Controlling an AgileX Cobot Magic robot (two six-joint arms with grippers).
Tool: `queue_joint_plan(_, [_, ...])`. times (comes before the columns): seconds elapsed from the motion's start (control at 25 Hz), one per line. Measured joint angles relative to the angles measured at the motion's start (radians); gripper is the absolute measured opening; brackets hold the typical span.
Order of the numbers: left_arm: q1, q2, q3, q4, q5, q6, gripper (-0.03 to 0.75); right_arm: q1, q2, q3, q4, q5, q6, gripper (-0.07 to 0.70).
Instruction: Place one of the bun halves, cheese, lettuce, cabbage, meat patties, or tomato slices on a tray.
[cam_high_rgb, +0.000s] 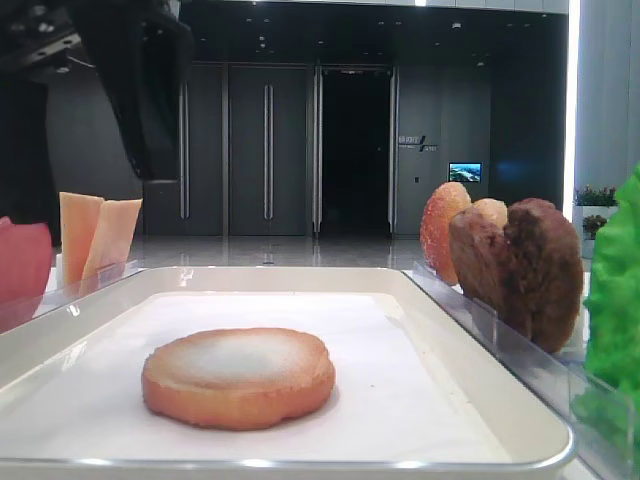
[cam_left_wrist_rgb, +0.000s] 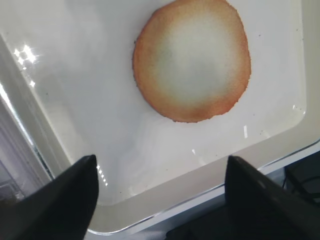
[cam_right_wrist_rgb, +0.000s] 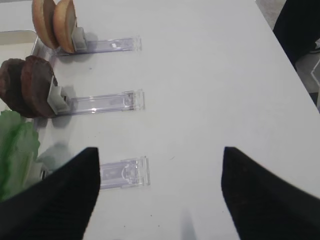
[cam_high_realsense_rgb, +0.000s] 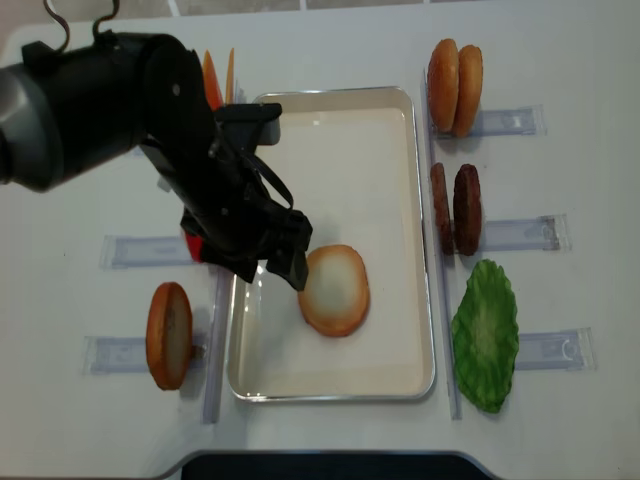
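Note:
A bun half lies flat, pale face up, on the cream tray, free of any grip. It also shows in the low view and the left wrist view. My left gripper is open with nothing between its fingers. It hangs over the tray's rim, just short of the bun. From above, the left arm reaches over the tray's left side. My right gripper stands open and holds nothing, above the bare white table beside a clear holder.
Right of the tray, clear holders carry two bun halves, meat patties and lettuce. On the left are cheese slabs, a red tomato slice and an orange disc.

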Motion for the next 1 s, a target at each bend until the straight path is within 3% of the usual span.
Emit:
queue_joint_plan(0.2, [0.0, -0.025, -0.038, 0.039, 0.062, -0.02, 0.629, 0.0, 0.0, 0.0, 0.0, 0.0, 0.0, 0.514])
queue_joint_plan(0.52, [0.0, -0.033, -0.128, 0.146, 0.246, -0.056, 0.631, 0.0, 0.0, 0.0, 0.0, 0.0, 0.0, 0.514])
queue_joint_plan(1.0, [0.026, -0.069, -0.146, 0.241, 0.269, -0.101, 0.631, 0.0, 0.0, 0.0, 0.0, 0.0, 0.0, 0.514])
